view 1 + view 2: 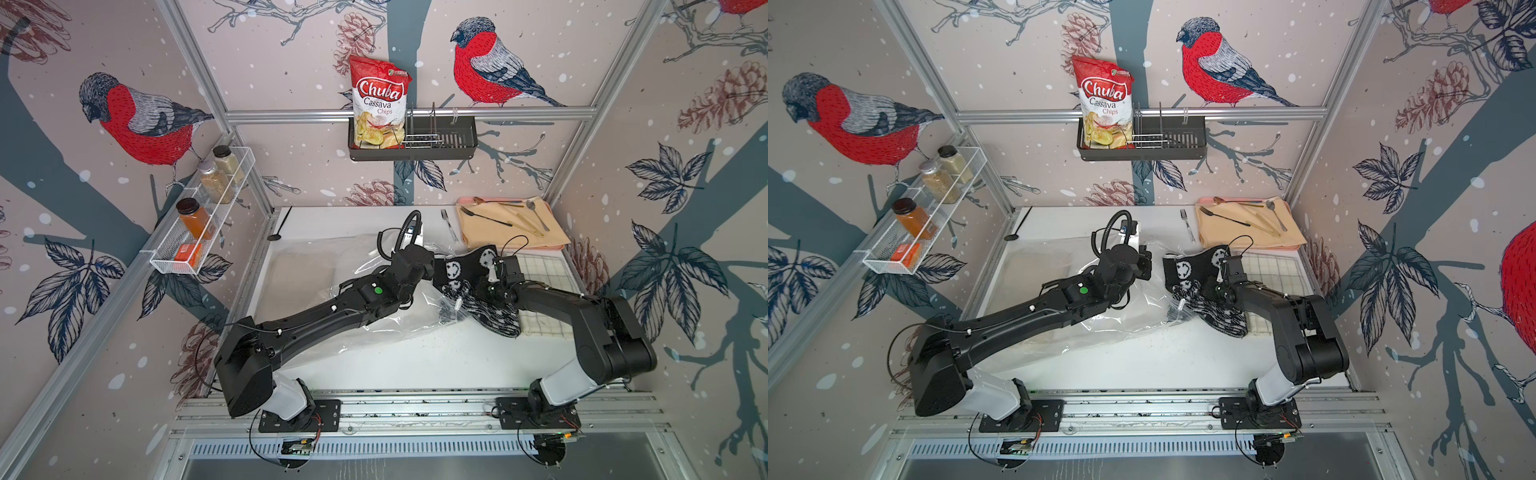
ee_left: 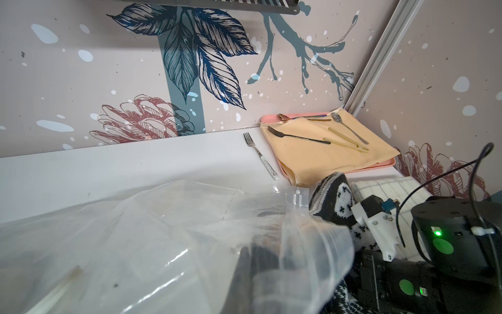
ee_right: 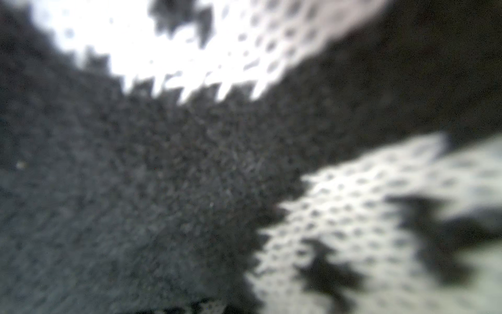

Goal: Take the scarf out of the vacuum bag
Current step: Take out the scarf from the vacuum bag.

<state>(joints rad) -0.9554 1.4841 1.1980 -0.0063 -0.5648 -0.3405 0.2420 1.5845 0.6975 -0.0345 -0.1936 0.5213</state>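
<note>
Hands first. Right hand (image 1: 478, 289) is pressed together on a bunch of the scarf (image 1: 496, 318). Its wrist view is wall-to-wall blurry black-and-white knit, so the fingertips themselves are hidden. Left hand (image 1: 1144, 266) is pressed together too. It looks to be pinching the film at the mouth of the vacuum bag (image 1: 353, 253), since clear plastic drapes right over its fingers in its wrist view.

Going outward: the scarf, black with white smiley faces, sits at 3 o'clock from the left hand, with only its right side reaching a white checked cloth (image 1: 544, 266) on the worktop (image 1: 415, 361). The bag spreads off toward 9 o'clock with a beige folded cloth (image 1: 301, 270) inside. Up at 2 o'clock there's a pink tray (image 1: 532, 248) of cutlery, with a loose fork (image 1: 449, 226) beside it.

Progress-wise I'd call it nearly done, since most of the scarf is clear of the bag. One dark bit by the bag's zipper edge may be under plastic, hard to tell. What's left is dragging that last end free.
</note>
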